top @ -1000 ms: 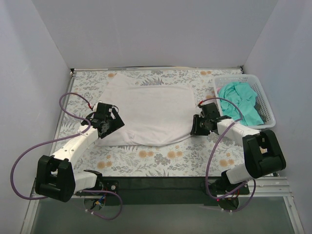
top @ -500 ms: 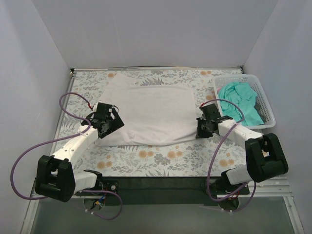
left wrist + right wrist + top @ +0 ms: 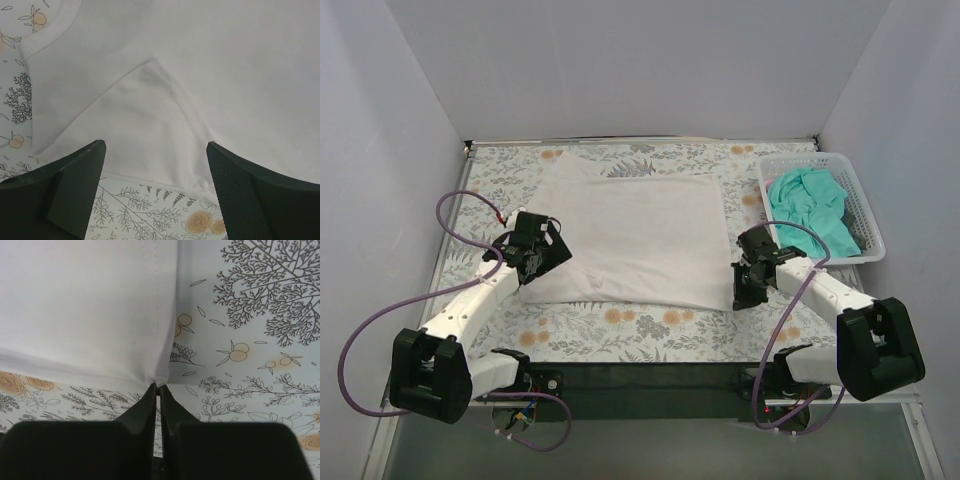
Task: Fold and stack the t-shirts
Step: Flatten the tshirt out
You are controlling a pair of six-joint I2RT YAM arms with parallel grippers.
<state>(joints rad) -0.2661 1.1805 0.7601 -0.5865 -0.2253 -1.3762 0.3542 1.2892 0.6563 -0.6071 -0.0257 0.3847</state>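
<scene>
Item 1, near right: the right gripper (image 3: 156, 387) was found pinched tight on the near right hem corner of the white t-shirt (image 3: 630, 235), with its forearm laid low over the flowered table cover (image 3: 650, 325)

Item 2, near left: the left gripper (image 3: 156, 150) was held wide apart and empty above the shirt's near left sleeve, which was seen tucked over the body; its forearm was angled in from the left

Item 3, middle: the white t-shirt was spread flat across the table's centre; folding was judged barely begun, no body fold being seen

Item 4, far right: the teal t-shirt (image 3: 810, 205) was left crumpled in the white basket (image 3: 875, 245), unfolded; both folds and the stacking were judged outstanding
</scene>
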